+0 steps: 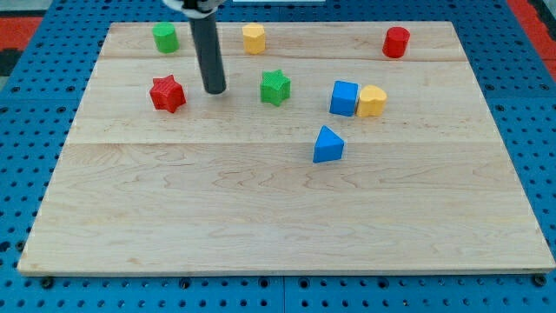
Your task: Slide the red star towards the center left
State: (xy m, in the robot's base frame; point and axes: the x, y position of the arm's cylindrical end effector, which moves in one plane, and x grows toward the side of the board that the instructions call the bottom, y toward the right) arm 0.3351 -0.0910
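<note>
My tip (215, 89) stood just right of the red star (167, 94), not touching; approach step; no gripper existed, so nothing was grasped; next move called for pushing leftward and down-view.

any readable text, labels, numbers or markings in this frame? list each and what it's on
None. No words, numbers, brands or signs show anywhere.
Wooden board: bare grain only.
Blocks, including the red star, green star and blue triangle: plain coloured faces, no markings.
Rod ending in my tip, right of the red star: plain dark.
Blue pegboard: holes only.
</note>
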